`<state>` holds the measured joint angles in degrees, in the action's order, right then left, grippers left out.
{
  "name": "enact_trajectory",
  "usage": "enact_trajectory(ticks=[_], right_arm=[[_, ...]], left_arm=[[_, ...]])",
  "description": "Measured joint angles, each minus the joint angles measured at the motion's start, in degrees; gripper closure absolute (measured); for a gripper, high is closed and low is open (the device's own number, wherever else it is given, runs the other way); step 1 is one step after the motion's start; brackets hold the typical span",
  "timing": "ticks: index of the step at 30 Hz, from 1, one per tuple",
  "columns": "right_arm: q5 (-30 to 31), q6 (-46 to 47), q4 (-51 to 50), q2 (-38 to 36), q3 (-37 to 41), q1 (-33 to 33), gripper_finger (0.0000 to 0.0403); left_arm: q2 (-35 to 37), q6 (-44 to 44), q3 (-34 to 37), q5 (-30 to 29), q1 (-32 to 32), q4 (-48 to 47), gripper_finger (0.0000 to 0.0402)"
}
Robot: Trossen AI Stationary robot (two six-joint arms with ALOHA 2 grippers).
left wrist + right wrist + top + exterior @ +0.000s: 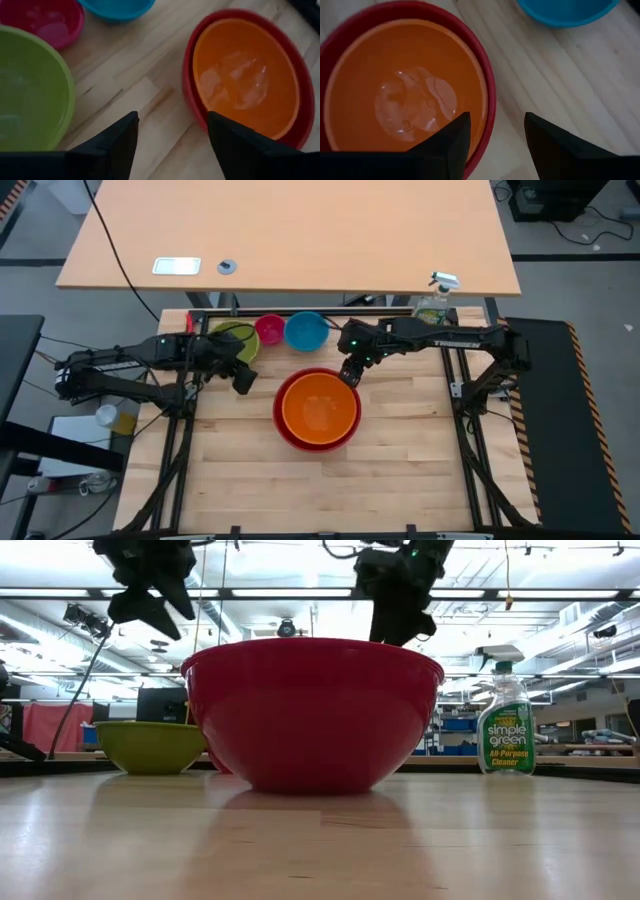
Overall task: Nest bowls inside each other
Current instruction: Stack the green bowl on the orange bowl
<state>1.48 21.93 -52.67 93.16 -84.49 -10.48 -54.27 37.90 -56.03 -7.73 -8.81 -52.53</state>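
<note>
The orange bowl point(319, 406) sits nested inside the red bowl point(284, 432) at the table's middle. Along the far edge stand the yellow-green bowl point(236, 338), the pink bowl point(269, 329) and the blue bowl point(306, 330), each on its base. My left gripper point(243, 380) hangs open above the bare wood between the yellow-green bowl point(30, 95) and the red bowl point(188, 75). My right gripper point(350, 373) hangs open above the far right rim of the red bowl point(490, 100), touching nothing.
A green spray bottle point(434, 302) stands at the table's far right corner, also seen in the low view as the spray bottle point(505, 720). Bare wood point(320, 490) lies on the near side of the red bowl.
</note>
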Motion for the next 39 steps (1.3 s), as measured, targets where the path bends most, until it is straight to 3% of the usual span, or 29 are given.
enact_trajectory(ticks=[6, 16, 20, 24, 39], right_arm=[[0.1, -2.7, -0.7, -3.1, 0.0, -1.9, 0.021], [2.4, -4.3, -1.1, -4.4, 0.0, -4.1, 0.021], [2.1, -4.6, -0.7, -4.4, 0.0, -4.9, 0.021], [2.1, -5.1, -1.2, -4.4, 0.0, -5.1, 0.021], [3.3, -4.5, 0.3, -4.3, 0.0, -4.9, 0.0235]], left_arm=[[-2.6, -1.9, 0.0, 0.4, -3.3, -6.3, 0.0184], [-12.7, -15.3, 0.1, -1.2, -9.9, -15.2, 0.0187], [-17.2, -17.9, 0.0, -4.7, -10.6, -19.7, 0.0187], [-21.1, -19.6, 0.0, -8.5, -10.7, -21.0, 0.0184], [-25.6, -24.6, 0.0, -8.7, -11.1, -21.1, 0.0177]])
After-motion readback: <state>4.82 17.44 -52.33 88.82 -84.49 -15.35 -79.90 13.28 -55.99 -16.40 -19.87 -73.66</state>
